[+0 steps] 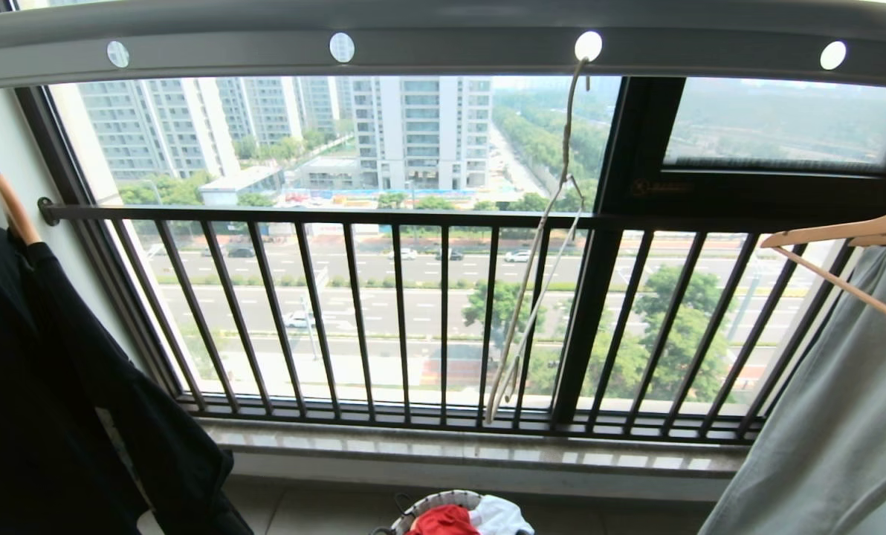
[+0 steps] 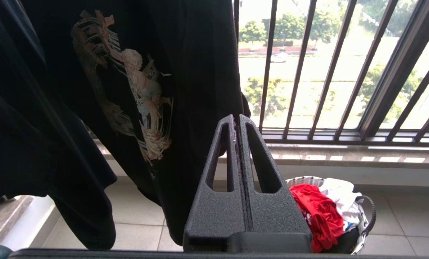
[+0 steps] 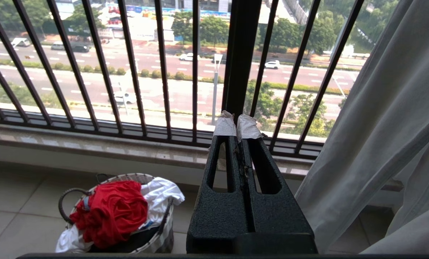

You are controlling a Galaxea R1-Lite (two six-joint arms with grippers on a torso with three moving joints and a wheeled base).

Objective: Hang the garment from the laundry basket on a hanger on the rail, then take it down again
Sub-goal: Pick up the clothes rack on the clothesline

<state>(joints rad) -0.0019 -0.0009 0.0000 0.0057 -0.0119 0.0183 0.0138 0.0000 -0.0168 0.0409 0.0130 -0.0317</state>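
Observation:
The red garment (image 3: 110,212) lies bunched in the laundry basket (image 3: 128,177) on the tiled floor below the window; it also shows as a red heap (image 1: 443,521) in the basket (image 1: 432,501) at the bottom of the head view. The thin whitish hanger (image 1: 539,245) hangs empty from a hole in the pale grey rail (image 1: 443,44). My left gripper (image 2: 236,118) is shut and empty, left of the basket (image 2: 301,178) with the red garment (image 2: 317,212). My right gripper (image 3: 236,124), with white-taped tips, is shut and empty, right of the basket. Neither arm shows in the head view.
A black printed T-shirt (image 2: 128,90) hangs close on the left, on a wooden hanger (image 1: 15,212). A pale grey-green garment (image 1: 837,416) on a light wooden hanger (image 1: 852,230) hangs on the right. A dark barred window railing (image 1: 443,312) and a stone sill (image 1: 473,446) lie ahead. White cloth (image 3: 160,192) shares the basket.

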